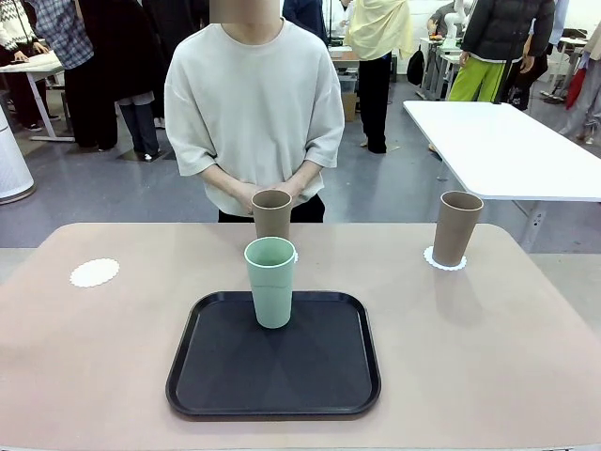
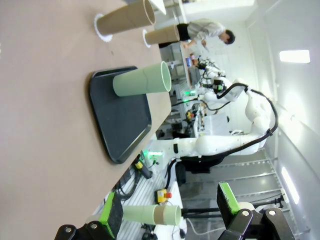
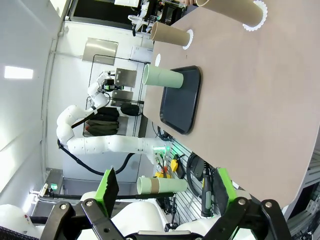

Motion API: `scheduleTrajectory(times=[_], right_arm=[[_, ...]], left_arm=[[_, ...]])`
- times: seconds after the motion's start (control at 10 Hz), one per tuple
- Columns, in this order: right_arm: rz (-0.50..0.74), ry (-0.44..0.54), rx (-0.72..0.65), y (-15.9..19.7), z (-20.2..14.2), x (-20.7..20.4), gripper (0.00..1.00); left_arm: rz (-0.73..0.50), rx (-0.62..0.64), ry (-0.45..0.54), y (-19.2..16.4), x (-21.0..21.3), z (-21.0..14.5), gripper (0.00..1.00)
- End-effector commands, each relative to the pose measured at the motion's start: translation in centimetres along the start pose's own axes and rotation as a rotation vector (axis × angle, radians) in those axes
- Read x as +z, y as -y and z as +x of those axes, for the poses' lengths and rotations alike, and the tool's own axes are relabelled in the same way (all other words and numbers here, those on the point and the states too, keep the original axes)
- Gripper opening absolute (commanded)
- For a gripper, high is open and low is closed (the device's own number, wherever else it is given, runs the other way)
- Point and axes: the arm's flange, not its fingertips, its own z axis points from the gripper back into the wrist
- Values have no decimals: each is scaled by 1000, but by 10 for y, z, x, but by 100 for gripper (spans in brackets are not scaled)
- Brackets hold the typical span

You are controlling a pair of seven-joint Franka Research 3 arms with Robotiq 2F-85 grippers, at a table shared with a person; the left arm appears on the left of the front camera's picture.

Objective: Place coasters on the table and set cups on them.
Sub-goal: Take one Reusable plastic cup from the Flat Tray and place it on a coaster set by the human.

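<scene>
**Front view:** A person (image 1: 254, 103) is standing at the far side of the worktop (image 1: 488, 357), where two cups are already sitting on coasters. The middle brown cup (image 1: 271, 214) is standing just behind the black tray (image 1: 216, 376), and the right brown cup (image 1: 456, 228) is resting on its coaster (image 1: 444, 260). The mint cup (image 1: 270, 282) is waiting upright on the tray. The bare coaster (image 1: 94, 272) is lying well apart from it, toward the robot's left.

**Left wrist view:** The left hand (image 2: 167, 210) is hanging released, off the near edge of the worktop. Its green pads are standing wide apart with nothing between them, and the mint cup on the tray is lying ahead of it.

**Right wrist view:** The right hand (image 3: 165, 187) is likewise hanging released and empty, looking across the worktop at all three cups.

Judging by the layout, the last cup is the step in hand. The next move is calling for one hand, likely the left as the nearer to the bare coaster, to reach in and clench around the mint cup's wall. It would then be lifting the cup clear of the tray's lip and setting it down centred on that coaster without nudging it.
</scene>
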Motion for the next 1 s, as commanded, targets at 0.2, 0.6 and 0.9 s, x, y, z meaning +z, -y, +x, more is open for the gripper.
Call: scheduleTrajectory(times=[0.2, 0.6, 0.9], right_arm=[[9, -1, 3, -1, -1, 0, 100], [9, -1, 3, -1, -1, 0, 100], [9, -1, 3, -1, -1, 0, 100]], left_arm=[[350, -163, -233, 57, -40, 59, 100], [670, -573, -413, 112, -135, 86, 100], [679, -847, -480, 117, -207, 84, 100]])
